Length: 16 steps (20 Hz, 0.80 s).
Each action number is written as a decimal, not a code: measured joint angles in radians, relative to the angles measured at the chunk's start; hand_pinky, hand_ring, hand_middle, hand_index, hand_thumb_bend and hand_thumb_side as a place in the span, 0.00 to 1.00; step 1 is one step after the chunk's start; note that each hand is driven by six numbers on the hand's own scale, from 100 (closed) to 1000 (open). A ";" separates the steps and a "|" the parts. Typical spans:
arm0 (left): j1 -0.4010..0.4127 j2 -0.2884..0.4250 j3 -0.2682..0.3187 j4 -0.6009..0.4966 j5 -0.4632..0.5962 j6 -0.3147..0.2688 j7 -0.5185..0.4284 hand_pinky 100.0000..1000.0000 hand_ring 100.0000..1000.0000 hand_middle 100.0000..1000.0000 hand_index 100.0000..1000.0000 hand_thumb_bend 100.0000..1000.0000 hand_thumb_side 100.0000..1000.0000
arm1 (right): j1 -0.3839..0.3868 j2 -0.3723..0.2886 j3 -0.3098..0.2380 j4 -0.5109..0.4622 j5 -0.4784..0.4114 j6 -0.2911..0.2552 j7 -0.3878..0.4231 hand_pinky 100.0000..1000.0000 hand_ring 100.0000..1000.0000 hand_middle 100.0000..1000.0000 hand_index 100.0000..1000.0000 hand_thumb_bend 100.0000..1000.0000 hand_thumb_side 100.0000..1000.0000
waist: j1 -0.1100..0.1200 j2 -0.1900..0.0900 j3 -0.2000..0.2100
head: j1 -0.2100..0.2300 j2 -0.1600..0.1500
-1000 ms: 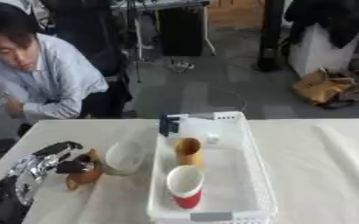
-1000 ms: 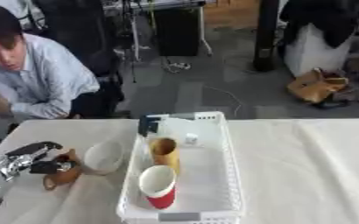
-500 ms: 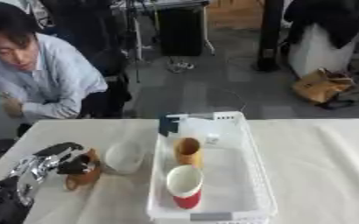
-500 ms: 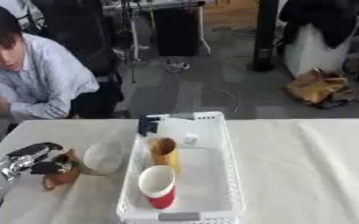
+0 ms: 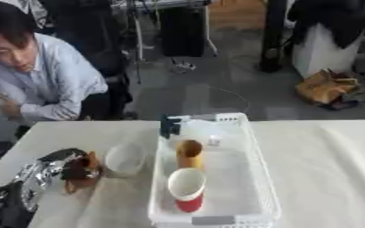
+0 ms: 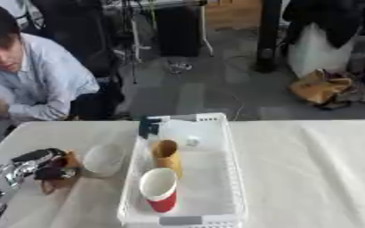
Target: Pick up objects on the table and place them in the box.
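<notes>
Your left hand (image 5: 49,171) curls around a brown object (image 5: 80,171) beside the box (image 5: 260,178); next, lift it over the rim.

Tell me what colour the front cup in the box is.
Red outside, white inside; the cup shows best in the left eye view.

One white basket (image 5: 260,178) is holding two cups: a red cup (image 5: 187,189) and a tan cup (image 5: 189,152). One pale bowl (image 5: 125,158) and one brown object (image 5: 80,171) are sitting beside it.
</notes>
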 measured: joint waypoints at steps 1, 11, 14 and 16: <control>0.000 0.000 0.000 0.002 0.000 0.000 -0.002 1.00 1.00 1.00 1.00 0.35 0.75 | 0.000 0.000 0.000 0.000 0.000 0.000 0.000 0.78 0.87 0.68 0.70 0.00 1.00 | 0.001 0.000 0.000 | 0.000 0.000; 0.000 0.000 0.002 0.007 -0.007 0.003 -0.009 1.00 1.00 1.00 1.00 0.33 0.76 | -0.001 0.000 0.000 0.000 0.000 0.001 -0.001 0.78 0.87 0.68 0.69 0.00 1.00 | 0.001 0.004 -0.003 | 0.004 -0.004; 0.000 0.000 0.004 0.009 -0.008 0.005 -0.010 1.00 1.00 1.00 1.00 0.33 0.75 | -0.001 0.000 0.000 0.000 0.000 0.001 -0.002 0.78 0.87 0.68 0.69 0.00 1.00 | 0.001 0.004 -0.003 | 0.005 -0.004; 0.000 0.000 0.006 0.010 -0.008 0.004 -0.015 0.97 1.00 1.00 1.00 0.33 0.74 | -0.001 0.000 0.000 0.000 0.000 0.001 -0.002 0.78 0.87 0.68 0.69 0.00 1.00 | 0.001 0.005 -0.003 | 0.005 -0.005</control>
